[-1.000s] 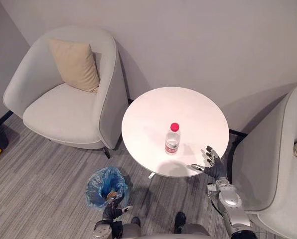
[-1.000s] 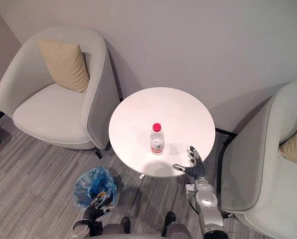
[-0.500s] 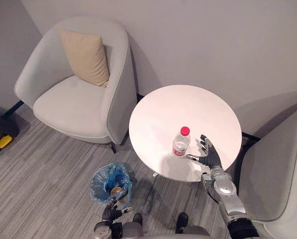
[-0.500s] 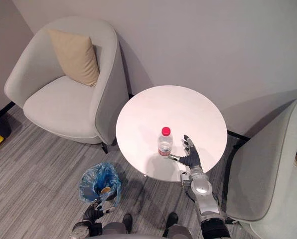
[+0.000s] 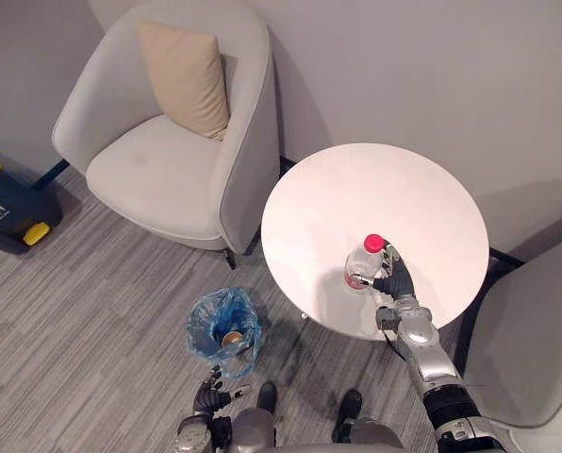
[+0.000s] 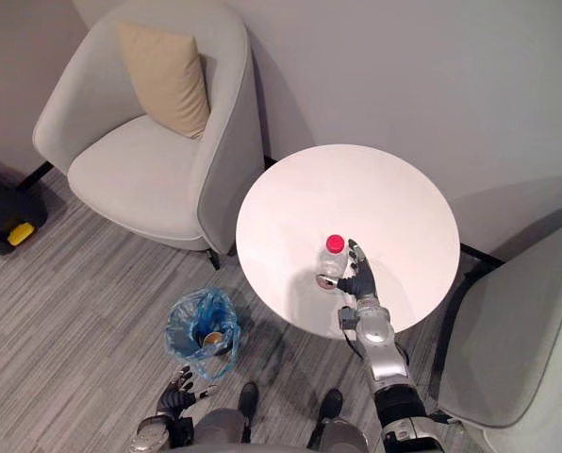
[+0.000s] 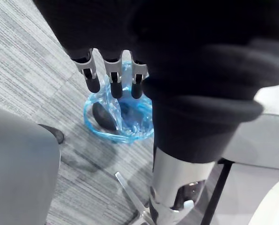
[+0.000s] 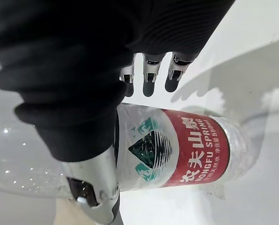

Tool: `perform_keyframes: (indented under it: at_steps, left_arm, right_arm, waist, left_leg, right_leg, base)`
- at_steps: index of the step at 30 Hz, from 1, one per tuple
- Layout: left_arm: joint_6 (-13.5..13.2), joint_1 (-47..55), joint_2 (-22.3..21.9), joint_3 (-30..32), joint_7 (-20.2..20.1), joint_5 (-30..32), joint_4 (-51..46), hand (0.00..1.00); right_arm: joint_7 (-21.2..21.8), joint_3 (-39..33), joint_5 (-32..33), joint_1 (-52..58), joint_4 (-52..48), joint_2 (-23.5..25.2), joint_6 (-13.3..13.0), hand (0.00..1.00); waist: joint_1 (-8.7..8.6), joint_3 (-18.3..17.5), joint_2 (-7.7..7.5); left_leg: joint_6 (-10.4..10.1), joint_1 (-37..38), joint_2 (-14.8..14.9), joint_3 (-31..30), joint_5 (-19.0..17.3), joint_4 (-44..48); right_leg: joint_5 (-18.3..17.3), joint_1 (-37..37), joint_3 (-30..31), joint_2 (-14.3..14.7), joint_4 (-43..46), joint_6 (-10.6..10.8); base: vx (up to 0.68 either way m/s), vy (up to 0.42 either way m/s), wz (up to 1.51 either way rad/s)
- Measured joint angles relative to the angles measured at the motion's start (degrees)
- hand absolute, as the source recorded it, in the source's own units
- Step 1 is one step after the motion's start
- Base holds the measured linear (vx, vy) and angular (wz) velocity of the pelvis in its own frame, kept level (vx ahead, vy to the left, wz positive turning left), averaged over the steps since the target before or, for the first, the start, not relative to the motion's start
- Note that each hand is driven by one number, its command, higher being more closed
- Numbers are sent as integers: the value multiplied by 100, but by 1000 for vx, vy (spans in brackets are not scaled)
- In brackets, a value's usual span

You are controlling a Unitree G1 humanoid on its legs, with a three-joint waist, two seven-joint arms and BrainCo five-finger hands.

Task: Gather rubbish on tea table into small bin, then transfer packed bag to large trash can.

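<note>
A clear water bottle (image 5: 364,266) with a red cap and red label (image 8: 195,152) stands near the front of the round white tea table (image 5: 394,189). My right hand (image 5: 398,283) is at the bottle. Its thumb (image 8: 96,183) lies against one side and its straight fingers (image 8: 148,78) reach past the other, so it is open around the bottle. The small bin with a blue bag (image 5: 223,324) sits on the floor left of the table, with a brownish item (image 5: 230,337) inside. My left hand (image 5: 210,396) hangs open low beside the bin (image 7: 125,126).
A grey armchair (image 5: 158,179) with a beige cushion (image 5: 187,75) stands left of the table, close behind the bin. Another grey armchair (image 5: 536,349) stands at the right. A black bin with a yellow lid (image 5: 3,203) is on the floor at far left.
The camera has shifted. My right hand has moved from the table's front edge up to the bottle, and the bottle now sits between its thumb and fingers. The left hand has stayed low.
</note>
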Motion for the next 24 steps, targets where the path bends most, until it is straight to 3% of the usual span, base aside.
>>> perform_keyframes:
  at_steps: [2, 3, 11, 18, 24]
  left_arm:
    - [-5, 0, -7, -1, 2, -60, -59, 0]
    - [-16, 0, -6, -1, 3, -63, -79, 0]
    - [-60, -82, -11, -13, 6, -163, -168, 0]
    - [-56, -127, -11, -12, 11, -173, -166, 0]
    - [17, -170, -16, -15, 7, -153, -139, 0]
  right_arm:
    - [-26, -7, 49, -186, 157, -51, -1, 0]
    - [-87, -11, 113, -330, 268, -57, 1, 100]
    - [-247, -9, 181, -938, 484, -156, -3, 100]
    - [-239, 26, 401, -923, 423, -122, 1, 100]
    - [-85, 80, 568, -289, -804, -110, -36, 100]
  waist:
    - [1, 100, 24]
    - [14, 159, 33]
    - [152, 390, 83]
    - [144, 434, 86]
    - [83, 444, 68]
  left_leg:
    - [4, -77, -15, -47, 54, 0]
    - [2, -121, -16, -105, 84, 0]
    - [8, -320, -9, -151, 176, -6]
    - [10, -315, -9, -132, 187, -17]
    - [10, -128, -16, 107, 181, -39]
  right_leg:
    - [1, -10, -111, -17, 6, -2]
    - [5, -17, -173, -18, 8, -7]
    - [90, -202, -212, -12, 29, -60]
    - [95, -222, -198, -25, 67, -58]
    - [97, -198, 53, -39, 115, -54]
  base:
    - [-49, -9, 30]
    - [-57, -18, 26]
    - [-71, -11, 4]
    - [-9, -3, 0]
    - [-4, 4, -20]
